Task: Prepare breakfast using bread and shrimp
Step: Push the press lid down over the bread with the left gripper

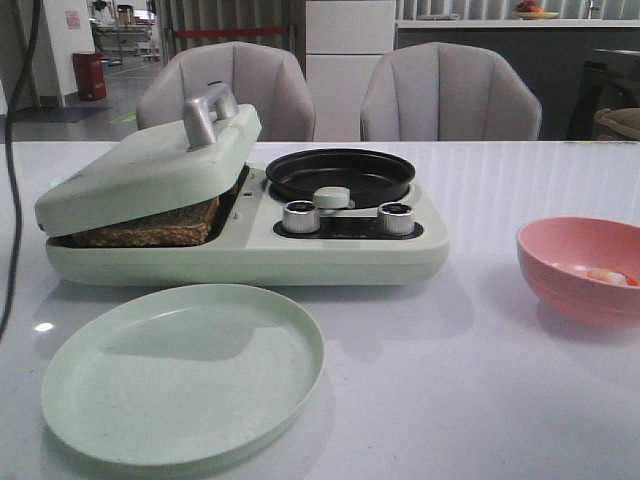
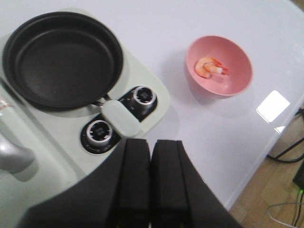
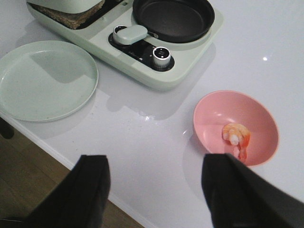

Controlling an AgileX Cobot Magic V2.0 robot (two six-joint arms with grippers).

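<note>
Brown-crusted bread (image 1: 150, 232) lies inside the pale green breakfast maker (image 1: 250, 250), under its half-lowered lid (image 1: 150, 170); it shows at the maker's left end (image 3: 71, 18). Shrimp (image 3: 236, 133) rest in the pink bowl (image 3: 213, 114), seen too in the left wrist view as shrimp (image 2: 210, 68) and from the front as shrimp (image 1: 605, 274). My left gripper (image 2: 152, 147) is nearly shut, high over the maker's knobs. My right gripper (image 3: 154, 164) is open above the table edge, beside the pink bowl. Neither gripper shows in the front view.
An empty black pan (image 1: 340, 175) sits on the maker's right half, behind two knobs (image 1: 300, 217). A pale green plate (image 1: 182, 372) lies in front of the maker. The pink bowl (image 1: 580, 262) stands at the right. Two chairs (image 1: 450, 95) stand behind the table.
</note>
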